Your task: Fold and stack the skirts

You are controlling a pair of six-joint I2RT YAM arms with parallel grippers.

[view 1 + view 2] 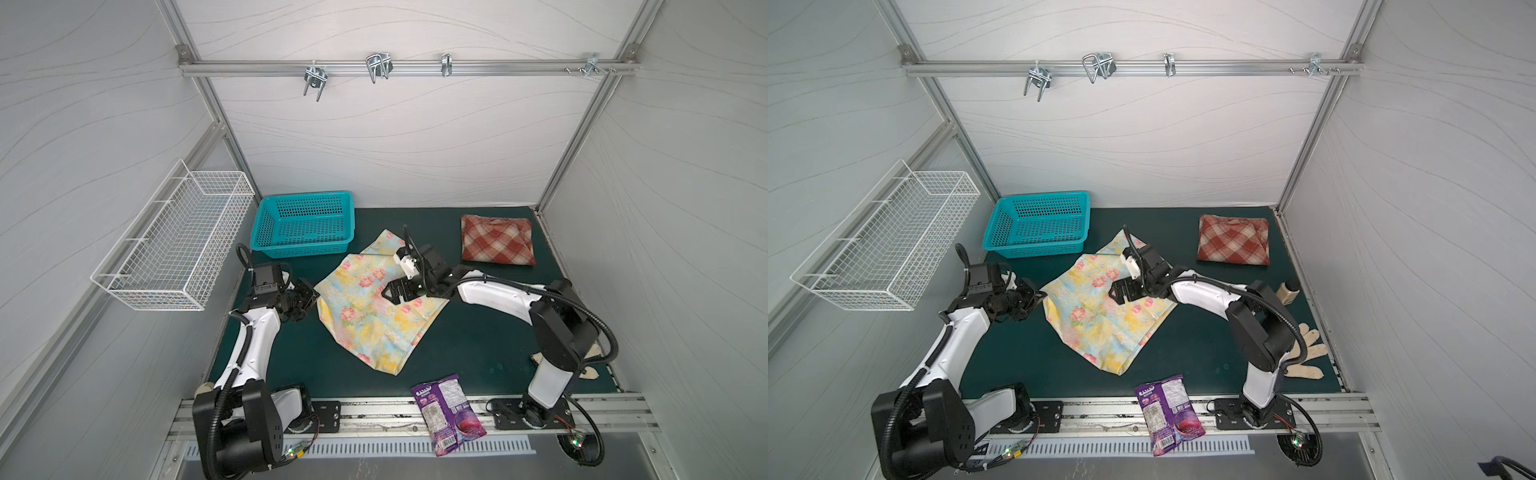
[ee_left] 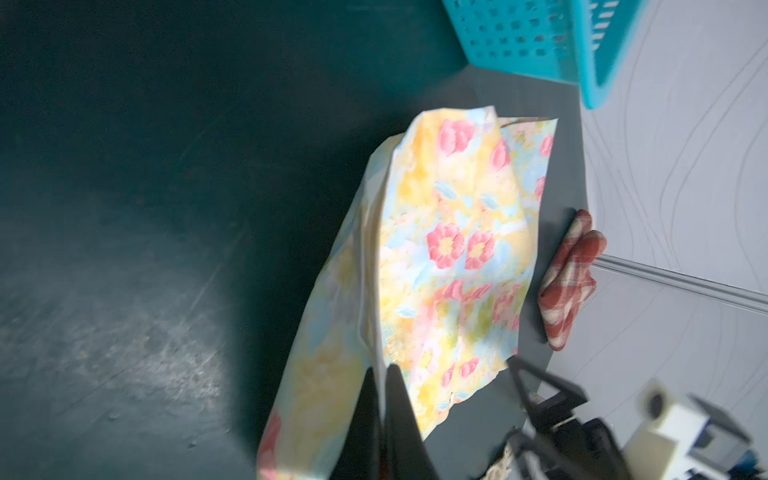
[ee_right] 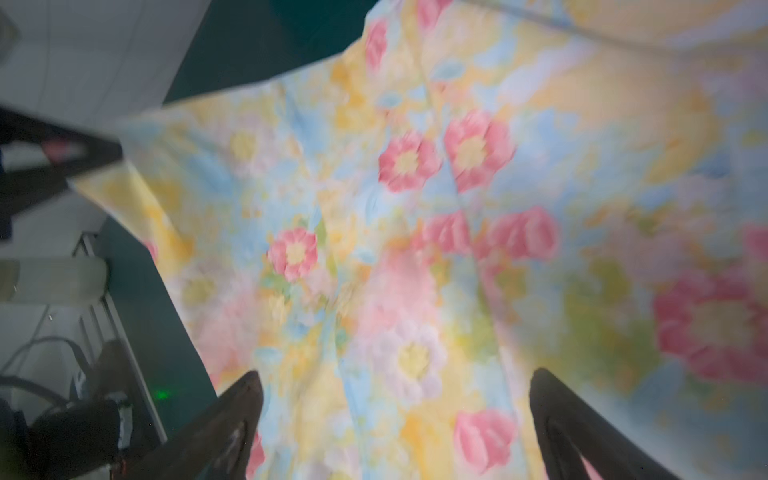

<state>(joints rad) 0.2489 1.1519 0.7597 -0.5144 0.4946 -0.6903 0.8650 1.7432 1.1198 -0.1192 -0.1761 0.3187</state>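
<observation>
The green table (image 1: 478, 345) carries the floral skirt (image 1: 365, 320), spread and rumpled at its middle, and the plaid skirt (image 1: 496, 245), folded near the far right corner, well apart from it. A top view shows the cream glove (image 1: 1308, 353) nearly whole at the right edge, with a small beige, dark-capped thing (image 1: 1287, 291) behind the right arm. Where that arm stands in front, only scraps of the glove show. A white wire basket (image 1: 174, 249) hangs on the left wall. A teal basket (image 1: 299, 249) sits at the far left, and a purple snack bag (image 1: 446, 413) lies over the near edge. The left hand (image 1: 316, 296) is clamped on the floral skirt's left corner. The right hand (image 1: 386, 293), fingers (image 3: 232, 415) wide apart, hangs over the skirt's middle and grips nothing.
</observation>
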